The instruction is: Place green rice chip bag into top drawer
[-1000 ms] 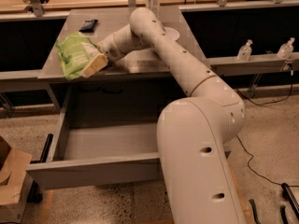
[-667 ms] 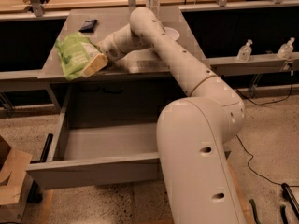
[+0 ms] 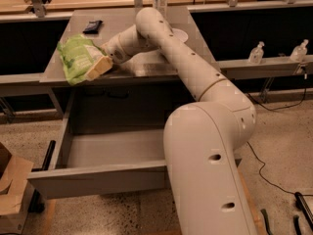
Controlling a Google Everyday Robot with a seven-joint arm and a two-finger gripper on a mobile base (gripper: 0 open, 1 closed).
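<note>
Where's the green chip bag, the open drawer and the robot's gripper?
green rice chip bag (image 3: 73, 55): camera view, on its crinkly green middle.
top drawer (image 3: 98, 180): camera view, on its grey front panel.
gripper (image 3: 97, 68): camera view, on its tan tip, at the bag's right side.

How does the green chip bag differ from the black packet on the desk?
The green rice chip bag is lime, crinkly and larger; the black packet is small and flat. On the desk, the bag is at the front edge with the gripper against it; the packet lies farther back, untouched. Both are on it.
</note>
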